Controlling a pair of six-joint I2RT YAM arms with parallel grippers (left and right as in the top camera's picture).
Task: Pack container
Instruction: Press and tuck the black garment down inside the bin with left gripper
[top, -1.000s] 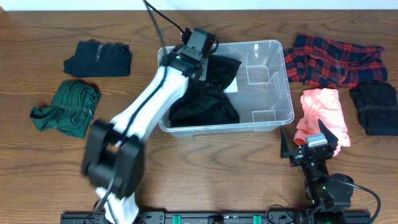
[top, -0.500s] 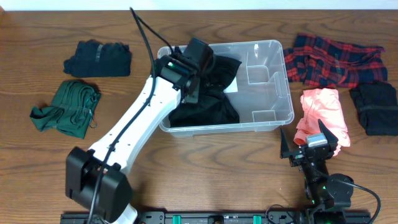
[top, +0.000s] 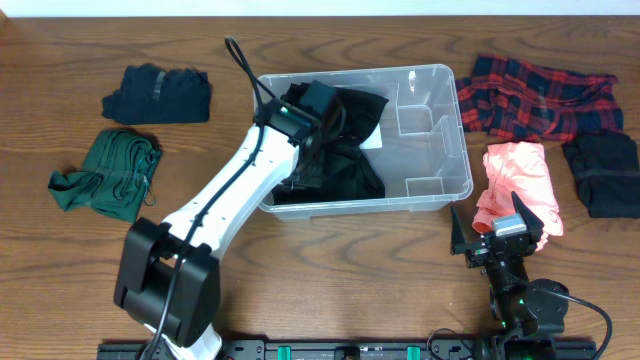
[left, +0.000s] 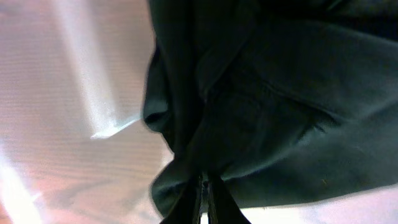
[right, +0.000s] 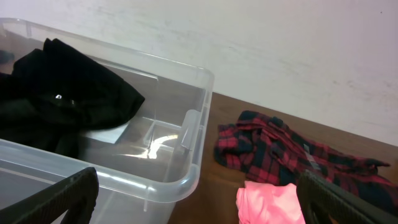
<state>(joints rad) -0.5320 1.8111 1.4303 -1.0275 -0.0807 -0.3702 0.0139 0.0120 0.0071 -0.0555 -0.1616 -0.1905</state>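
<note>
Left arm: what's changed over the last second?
The left gripper drew back from the tub's far-left corner toward its near side, jaws shut and empty throughout. The tub and the open right gripper stayed put.

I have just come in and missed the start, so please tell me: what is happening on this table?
The left gripper is shut and empty, over a black garment inside the clear container, toward its left end. The right gripper sits open and holds nothing. More clothes lie outside on the table: a red plaid shirt, a pink garment and a black piece on the container's right, and a green garment and a dark garment on its left.
</note>
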